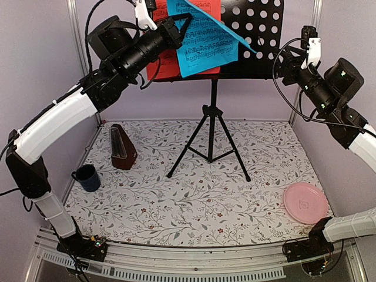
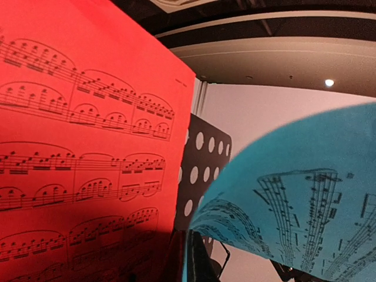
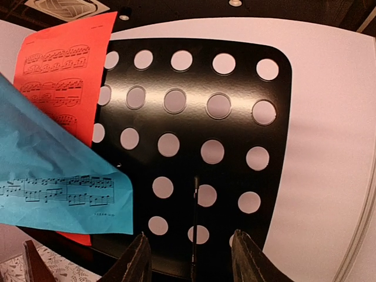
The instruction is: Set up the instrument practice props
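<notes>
The black perforated music stand rises on tripod legs at the back centre. A red sheet of printed music leans on its left side. My left gripper is shut on the edge of a cyan sheet, which curls loosely in front of the stand. The right gripper hovers open before the stand's right half, holding nothing. Down on the mat at the left stands the brown pyramid metronome.
A dark blue mug sits near the mat's left edge and a pink plate at the front right. A thin black rod stands against the stand's face, between the right fingers in view. Walls close in at the back and sides.
</notes>
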{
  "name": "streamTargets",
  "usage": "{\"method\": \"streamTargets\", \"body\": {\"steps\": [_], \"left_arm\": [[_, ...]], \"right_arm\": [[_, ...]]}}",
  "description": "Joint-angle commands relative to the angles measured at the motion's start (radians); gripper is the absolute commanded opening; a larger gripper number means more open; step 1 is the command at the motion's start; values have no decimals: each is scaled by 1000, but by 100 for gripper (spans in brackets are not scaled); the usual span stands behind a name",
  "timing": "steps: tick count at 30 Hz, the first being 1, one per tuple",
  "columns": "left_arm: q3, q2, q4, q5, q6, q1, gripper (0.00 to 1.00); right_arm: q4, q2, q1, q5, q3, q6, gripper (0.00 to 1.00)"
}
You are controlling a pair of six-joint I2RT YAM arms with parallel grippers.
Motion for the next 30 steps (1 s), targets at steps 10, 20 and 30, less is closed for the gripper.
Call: {"method": "streamTargets", "body": {"steps": [10,20,30], "left_arm": [[104,102,-78,-160,-102,-14,0],[117,120,-60,-222,-110,-24,0],[188,163,-93,-261,-102,-36,0]], "right_arm": [[-43,58,-6,-327,72,-23,37],[23,129,-8,-45,119,2,41],[7,145,-18,-399,132,-18,30]]}}
